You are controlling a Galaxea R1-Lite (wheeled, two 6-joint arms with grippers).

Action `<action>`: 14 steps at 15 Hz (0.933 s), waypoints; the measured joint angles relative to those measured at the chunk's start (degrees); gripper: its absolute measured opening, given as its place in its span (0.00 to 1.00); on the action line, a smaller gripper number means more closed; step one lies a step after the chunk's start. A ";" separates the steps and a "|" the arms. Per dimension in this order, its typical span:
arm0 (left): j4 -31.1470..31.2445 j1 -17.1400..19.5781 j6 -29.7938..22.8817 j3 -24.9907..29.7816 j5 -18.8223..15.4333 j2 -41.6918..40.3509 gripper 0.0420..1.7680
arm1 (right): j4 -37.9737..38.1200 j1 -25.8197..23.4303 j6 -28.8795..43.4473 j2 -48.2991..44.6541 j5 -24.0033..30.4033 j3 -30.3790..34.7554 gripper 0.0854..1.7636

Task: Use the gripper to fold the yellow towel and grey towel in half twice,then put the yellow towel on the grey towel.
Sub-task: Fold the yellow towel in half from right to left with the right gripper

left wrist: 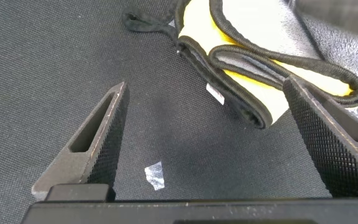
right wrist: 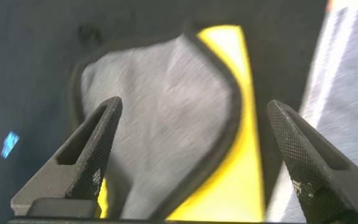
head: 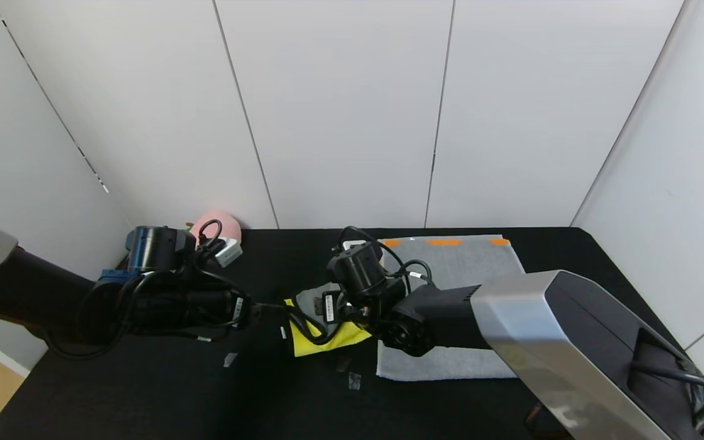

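The yellow towel (left wrist: 272, 59) lies bunched on the black table (head: 144, 391), partly folded over itself so its pale grey underside (right wrist: 166, 106) faces up, and its black-trimmed edge curls in loose loops. It sits directly below the spread jaws of the right gripper (right wrist: 194, 155), and just ahead of the left gripper (left wrist: 219, 143), whose jaws are also wide apart with nothing between them; one left finger (left wrist: 328, 137) reaches alongside the folded edge without closing on it. The grey towel (head: 462, 269) lies flat just beside the yellow one, on its far side from the left gripper, under the right arm, with orange marks along its far band.

The yellow cloth looks light, limp and thin, so it will likely sag and slide on itself when lifted. The trimmed hem seems the firmest part; pinching a corner there, through all layers of the fold, should hold better than grabbing the soft middle. The grey towel appears thicker and heavier, likely needing a grip at two corners to fold evenly.

Small scraps of tape (left wrist: 155, 175) dot the table between the left jaws, and a pink object (head: 220, 225) sits far back.
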 joint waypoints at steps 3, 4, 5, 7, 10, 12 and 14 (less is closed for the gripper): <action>0.00 0.07 -0.01 0.00 -0.02 -0.13 0.97 | 1.23 0.98 0.88 0.09 0.04 -0.11 0.96; -0.01 0.18 -0.01 -0.09 -0.02 -0.17 0.97 | 1.29 1.33 0.96 0.01 0.04 -0.20 0.96; -0.01 0.35 -0.01 -0.22 -0.02 -0.24 0.97 | 1.32 1.63 0.94 -0.11 0.04 -0.22 0.96; 0.00 0.55 0.00 -0.30 0.00 -0.39 0.97 | 1.34 2.21 0.96 -0.33 0.04 -0.33 0.96; 0.00 0.60 0.00 -0.28 -0.02 -0.57 0.97 | 1.49 3.28 0.88 -0.60 0.01 -0.59 0.96; -0.01 0.62 -0.01 -0.28 0.00 -0.72 0.97 | 1.48 4.17 0.83 -0.68 -0.02 -0.68 0.96; -0.01 0.62 -0.01 -0.27 -0.02 -0.88 0.97 | 1.37 5.35 0.83 -0.79 -0.02 -0.69 0.96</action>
